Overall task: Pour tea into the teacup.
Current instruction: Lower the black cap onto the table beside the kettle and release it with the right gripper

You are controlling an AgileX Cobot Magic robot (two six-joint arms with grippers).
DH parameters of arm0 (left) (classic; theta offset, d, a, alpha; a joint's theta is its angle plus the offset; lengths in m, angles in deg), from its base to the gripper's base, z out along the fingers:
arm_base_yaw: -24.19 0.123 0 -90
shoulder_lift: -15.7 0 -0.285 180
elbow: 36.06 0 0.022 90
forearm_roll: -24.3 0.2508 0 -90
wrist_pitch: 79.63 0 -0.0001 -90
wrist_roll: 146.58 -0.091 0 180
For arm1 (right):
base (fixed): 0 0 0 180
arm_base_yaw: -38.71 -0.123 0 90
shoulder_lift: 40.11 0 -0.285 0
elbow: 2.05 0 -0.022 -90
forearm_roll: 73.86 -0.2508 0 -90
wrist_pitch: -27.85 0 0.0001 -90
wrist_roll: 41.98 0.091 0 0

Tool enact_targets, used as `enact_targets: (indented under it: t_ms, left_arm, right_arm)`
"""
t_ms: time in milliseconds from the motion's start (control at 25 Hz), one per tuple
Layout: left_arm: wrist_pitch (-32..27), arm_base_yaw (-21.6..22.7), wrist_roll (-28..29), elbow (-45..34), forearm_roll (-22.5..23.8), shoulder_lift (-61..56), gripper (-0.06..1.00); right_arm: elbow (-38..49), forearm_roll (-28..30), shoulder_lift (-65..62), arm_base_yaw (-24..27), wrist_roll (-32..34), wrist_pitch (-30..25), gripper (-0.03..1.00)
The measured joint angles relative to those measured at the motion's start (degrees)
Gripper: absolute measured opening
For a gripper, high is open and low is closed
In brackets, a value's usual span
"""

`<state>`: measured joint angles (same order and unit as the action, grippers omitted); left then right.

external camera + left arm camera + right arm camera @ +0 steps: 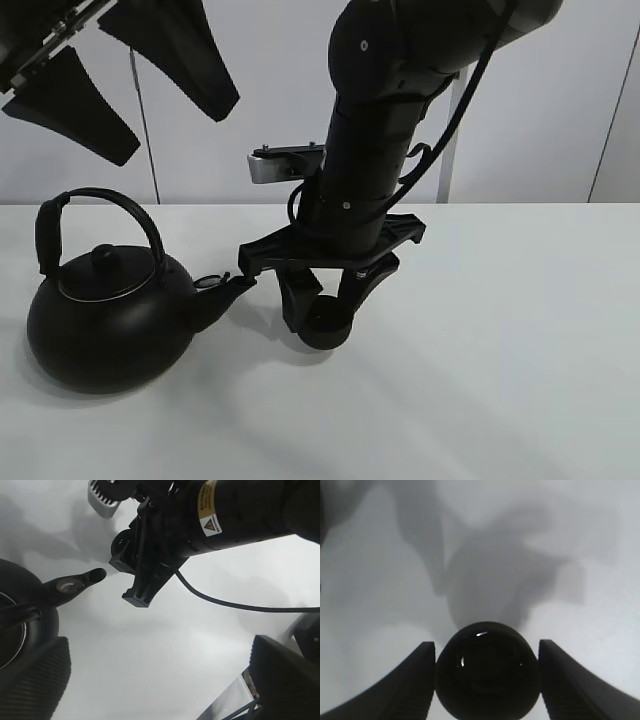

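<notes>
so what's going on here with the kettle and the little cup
The black kettle stands upright on the white table and nothing holds it. The left gripper hangs open in the air above it. The right gripper is closed around the small black teacup, which sits on the table just off the kettle's spout. No pouring has started yet, and whether the cup holds anything cannot be told.

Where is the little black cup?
In the high view, the teacup sits near the middle, held by the right gripper, just right of the kettle spout.
</notes>
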<state>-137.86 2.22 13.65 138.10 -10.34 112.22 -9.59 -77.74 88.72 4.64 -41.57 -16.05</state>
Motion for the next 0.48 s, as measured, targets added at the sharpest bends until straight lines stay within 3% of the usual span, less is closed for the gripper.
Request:
enact_targets:
  t_ms: [480]
  left_arm:
    - [0.0, 0.0, 0.0, 0.0, 0.0, 0.0, 0.7]
  right_arm:
    - [-0.1, 0.0, 1.6, 0.0, 0.0, 0.2, 0.4]
